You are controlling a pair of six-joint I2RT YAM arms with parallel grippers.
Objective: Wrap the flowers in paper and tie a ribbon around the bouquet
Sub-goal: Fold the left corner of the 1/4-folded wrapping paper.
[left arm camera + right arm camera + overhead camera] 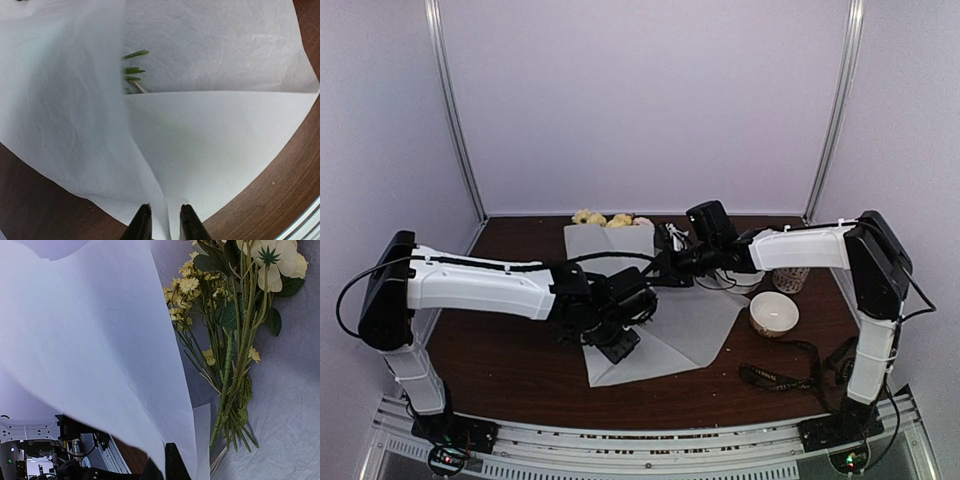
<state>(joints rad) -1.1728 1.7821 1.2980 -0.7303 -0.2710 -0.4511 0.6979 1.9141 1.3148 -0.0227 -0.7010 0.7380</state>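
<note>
We judge the wrapping under way and the tying not begun. The left arm (480,285) reaches over the paper (220,135), which is part-folded across the stems. Its jaws stand slightly apart astride a crease at the sheet's near corner, and we see no grip. The flowers (235,340) lie on the sheet toward the far side of the desk (520,380). The right arm (800,248) has its jaws pressed together, pinching a raised edge of the paper just beside the stems. The ribbon (778,378) lies loose, well apart on the right.

Lab test booth: plain white walls (640,100), metal frame (455,110), dark table (520,370)
</note>
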